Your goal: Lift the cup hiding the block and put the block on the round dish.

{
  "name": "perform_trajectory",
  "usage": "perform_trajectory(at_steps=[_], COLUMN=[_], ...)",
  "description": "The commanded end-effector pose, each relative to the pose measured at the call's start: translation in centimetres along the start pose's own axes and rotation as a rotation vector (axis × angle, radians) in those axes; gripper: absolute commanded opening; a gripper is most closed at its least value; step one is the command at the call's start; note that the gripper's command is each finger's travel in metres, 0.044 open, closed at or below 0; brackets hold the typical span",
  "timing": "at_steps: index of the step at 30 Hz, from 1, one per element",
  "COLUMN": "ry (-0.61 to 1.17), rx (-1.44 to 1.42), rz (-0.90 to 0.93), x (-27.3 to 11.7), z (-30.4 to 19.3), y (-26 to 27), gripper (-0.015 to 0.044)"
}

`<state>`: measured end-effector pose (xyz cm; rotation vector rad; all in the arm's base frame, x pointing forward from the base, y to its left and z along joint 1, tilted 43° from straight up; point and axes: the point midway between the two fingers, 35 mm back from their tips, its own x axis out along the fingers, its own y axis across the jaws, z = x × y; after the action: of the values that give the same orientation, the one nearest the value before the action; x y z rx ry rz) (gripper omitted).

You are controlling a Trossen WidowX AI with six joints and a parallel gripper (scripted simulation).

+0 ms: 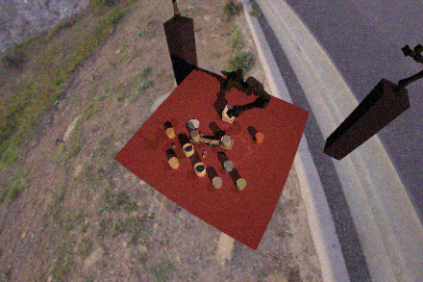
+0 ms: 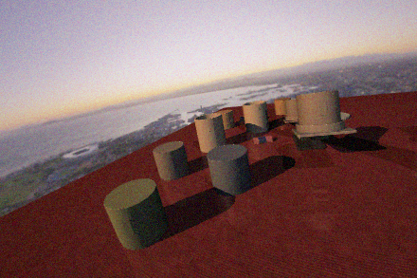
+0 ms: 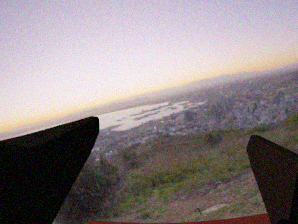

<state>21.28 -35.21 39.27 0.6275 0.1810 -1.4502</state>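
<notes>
Two tan cups stand on the ends of the small balance [image 1: 211, 142]. One cup [image 1: 226, 141] [image 2: 318, 109] is on the end nearer the exterior camera. The other cup [image 1: 195, 135] [image 2: 291, 109] is on the far end, partly hidden in that view. No block shows under either cup. The round pale dish [image 1: 193, 123] [image 2: 346, 116] lies beside the far cup, with nothing visible on it. My gripper [image 3: 175, 134] is open and empty, its fingers wide apart in the wrist view. It is up by the arm at the back of the red table, away from the balance and cups.
In front of the balance stand a green cylinder [image 1: 241, 184] [image 2: 136, 213], a grey cylinder [image 1: 228, 166] [image 2: 229, 169], a tan cylinder [image 1: 217, 182] [image 2: 171, 160] and hollow ones [image 1: 200, 169] [image 1: 188, 149]. An orange object [image 1: 260, 138] is off one side. A small blue-and-red piece [image 1: 204, 154] [image 2: 263, 139] lies near the balance.
</notes>
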Motion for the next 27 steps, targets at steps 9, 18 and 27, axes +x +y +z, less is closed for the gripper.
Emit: perform_trajectory(at_steps=[9, 18, 27], ry=[0.267, 0.467, 0.669], rx=[-0.33, -0.543, -0.726], rz=[0.048, 0.133, 0.266], x=[3.4, 4.7, 5.1], z=[-6.8, -11.8, -16.9], y=[-0.9, -2.1, -3.6], gripper=[0.044, 0.044, 0.044])
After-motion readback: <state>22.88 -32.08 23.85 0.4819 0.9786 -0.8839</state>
